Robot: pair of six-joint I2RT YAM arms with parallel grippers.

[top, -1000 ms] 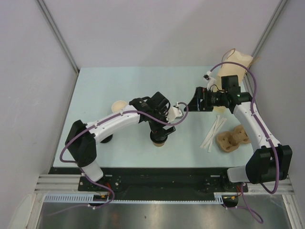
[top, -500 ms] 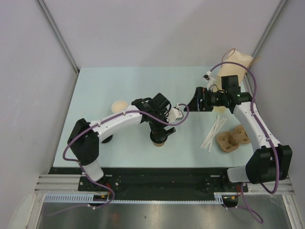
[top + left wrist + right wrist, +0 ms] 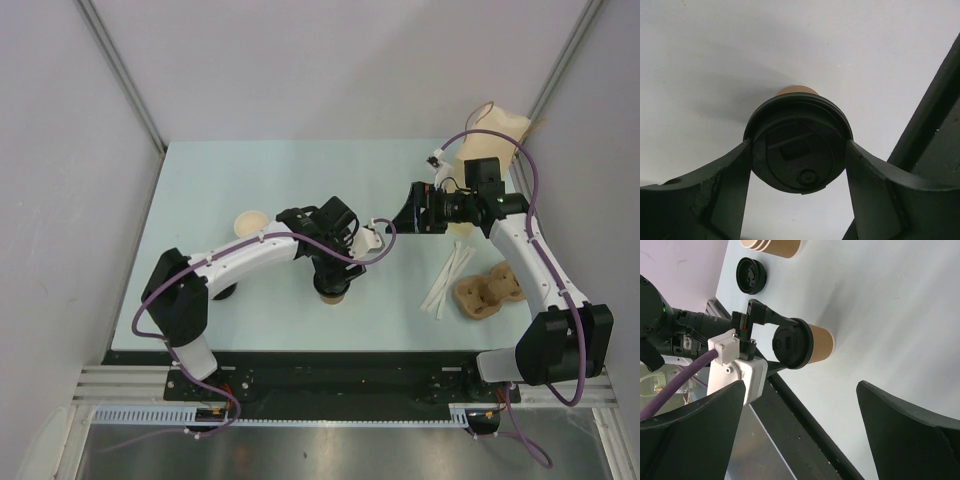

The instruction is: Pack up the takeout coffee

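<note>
Tan cup [image 3: 821, 344], blk lid [image 3: 798, 145]; pale mint table [image 3: 230, 180]; brown tray [image 3: 487, 290]; white arms [image 3: 240, 255], purple cables [image 3: 530, 172].

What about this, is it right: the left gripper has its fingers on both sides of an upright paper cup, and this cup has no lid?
Only the last part is wrong: the cup wears a round black lid, plain in the left wrist view. The rest holds: the left gripper has its fingers on both sides of the upright cup.
</note>
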